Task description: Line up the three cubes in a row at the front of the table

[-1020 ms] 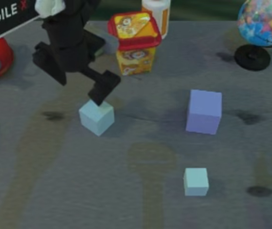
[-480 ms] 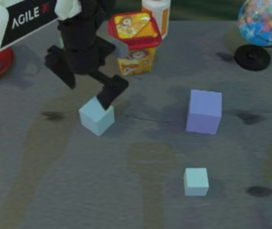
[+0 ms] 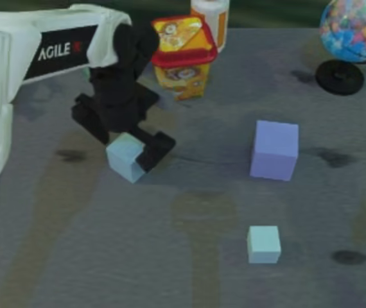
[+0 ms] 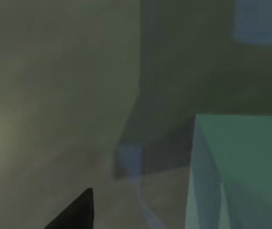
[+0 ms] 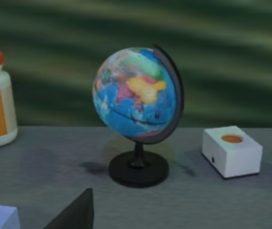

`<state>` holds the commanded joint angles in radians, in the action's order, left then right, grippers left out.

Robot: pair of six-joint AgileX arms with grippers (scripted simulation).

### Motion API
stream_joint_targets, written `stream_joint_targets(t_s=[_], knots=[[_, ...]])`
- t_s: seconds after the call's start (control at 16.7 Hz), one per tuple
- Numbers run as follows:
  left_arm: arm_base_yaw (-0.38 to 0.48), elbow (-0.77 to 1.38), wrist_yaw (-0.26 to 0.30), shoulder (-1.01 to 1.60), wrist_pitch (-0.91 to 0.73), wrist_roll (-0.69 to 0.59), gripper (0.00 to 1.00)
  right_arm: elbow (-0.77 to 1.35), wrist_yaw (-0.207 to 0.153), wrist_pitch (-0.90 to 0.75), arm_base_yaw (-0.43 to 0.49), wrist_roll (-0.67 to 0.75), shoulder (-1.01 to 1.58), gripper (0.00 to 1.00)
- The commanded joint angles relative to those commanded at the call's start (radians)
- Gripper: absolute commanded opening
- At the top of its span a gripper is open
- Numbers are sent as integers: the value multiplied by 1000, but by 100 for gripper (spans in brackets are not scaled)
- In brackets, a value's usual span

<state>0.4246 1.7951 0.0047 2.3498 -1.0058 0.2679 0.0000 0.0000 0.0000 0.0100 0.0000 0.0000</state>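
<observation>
Item one, your left gripper [image 3: 127, 140]: it sits low over the medium light blue cube [image 3: 126, 157] on the table's left half, fingers spread wide to either side of the cube. One dark finger [image 3: 155, 149] lies against the cube's right face; the other [image 3: 92, 120] stands off its back-left corner. Whether the pads actually press the cube, you cannot tell; the cube sits flat on the table [image 3: 189, 282]. In the left wrist view the same cube [image 4: 241, 171] fills the near corner as a pale green-blue block, with one dark fingertip [image 4: 76, 212] apart from it.

Item two, large lavender-blue cube [image 3: 275, 150]: right of centre, resting flat, well apart from the gripper.

Item three, small pale teal cube [image 3: 264, 244]: nearer the front edge, in front of the lavender-blue cube and clear of it.

Item four, your right arm: outside the top view. Its wrist camera shows one dark fingertip [image 5: 74, 214], so you cannot tell how its fingers stand.

Other stock: a yellow red-lidded tub [image 3: 182, 54] behind the left gripper, a white bottle [image 3: 211, 14] behind the tub, a globe [image 3: 352, 38] at the back right, a white box [image 5: 232, 151] beside the globe in the right wrist view.
</observation>
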Motion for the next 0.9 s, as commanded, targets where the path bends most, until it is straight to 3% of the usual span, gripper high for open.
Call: stream_joint_targets(t_s=[0.36, 0.9], knots=[[1, -38, 0, 20, 48, 0, 100, 0, 0, 0, 0, 0, 0, 100], [1, -38, 0, 20, 48, 0, 32, 0, 0, 0, 0, 0, 0, 100]])
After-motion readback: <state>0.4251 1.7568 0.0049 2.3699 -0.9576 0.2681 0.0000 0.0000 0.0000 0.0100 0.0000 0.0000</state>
